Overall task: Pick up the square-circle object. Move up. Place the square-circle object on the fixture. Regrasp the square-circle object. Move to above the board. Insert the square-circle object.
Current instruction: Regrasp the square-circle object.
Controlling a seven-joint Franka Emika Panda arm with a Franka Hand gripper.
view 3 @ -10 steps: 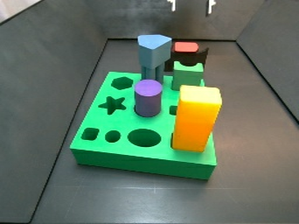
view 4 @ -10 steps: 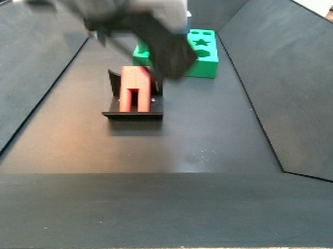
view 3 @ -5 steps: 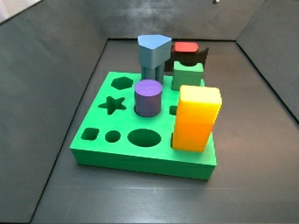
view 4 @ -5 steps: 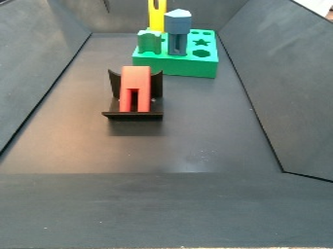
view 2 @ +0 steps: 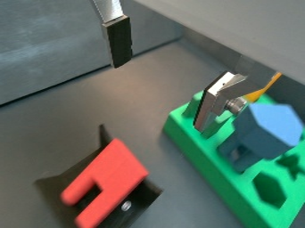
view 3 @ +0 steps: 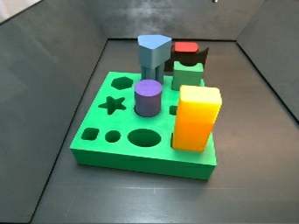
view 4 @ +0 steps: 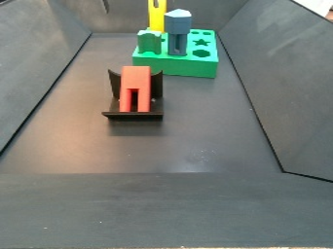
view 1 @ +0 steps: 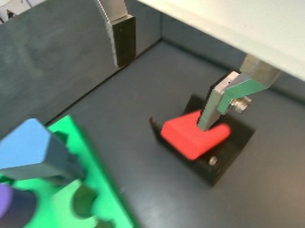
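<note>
The gripper [view 1: 179, 62] hangs high above the floor, out of both side views, its fingers [view 2: 117, 40] spread wide with nothing between them. Below it the square-circle object [view 4: 134, 88] rests in the fixture [view 4: 134, 114] — propped there, I judge, so it can be retaken at a better angle. Well apart stands the board [view 3: 117, 140], holding a purple cylinder [view 3: 147, 97], a grey-blue prism [view 3: 152, 54] and a yellow block [view 3: 197, 115] — several holes remain open.
</note>
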